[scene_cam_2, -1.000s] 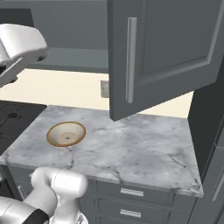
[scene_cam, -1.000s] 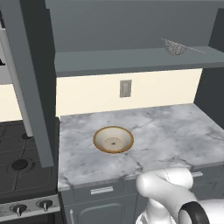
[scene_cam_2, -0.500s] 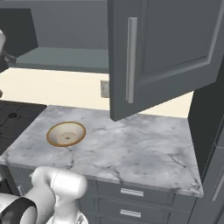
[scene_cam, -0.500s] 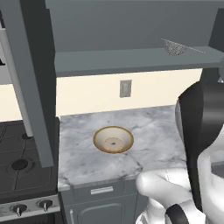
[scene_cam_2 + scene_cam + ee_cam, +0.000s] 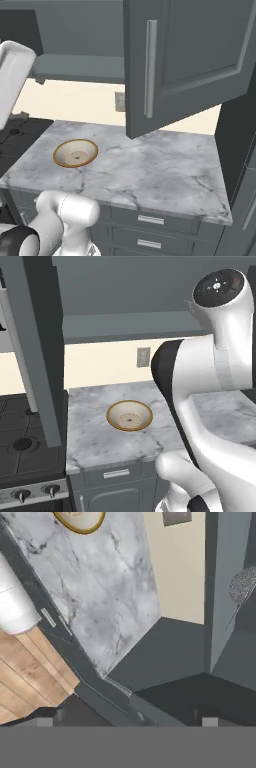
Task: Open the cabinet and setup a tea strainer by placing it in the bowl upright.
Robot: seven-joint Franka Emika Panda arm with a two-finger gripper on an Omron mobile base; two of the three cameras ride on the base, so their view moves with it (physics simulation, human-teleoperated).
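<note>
The tea strainer (image 5: 243, 585) sits on the inner shelf of the cabinet (image 5: 195, 55), its thin handle trailing off from the mesh cup, as the hand view shows it at the right edge. The cabinet's doors stand swung open; the right one hangs out over the marble counter (image 5: 150, 170) with its long bar handle (image 5: 149, 68) facing the room. The bowl (image 5: 129, 415) rests upright on the counter, well below the shelf and apart from the strainer, near the stove (image 5: 22, 443). An outlet (image 5: 143, 357) is set in the cream wall behind it. The gripper (image 5: 131, 718) has its 2 tips spread wide, holding nothing.
</note>
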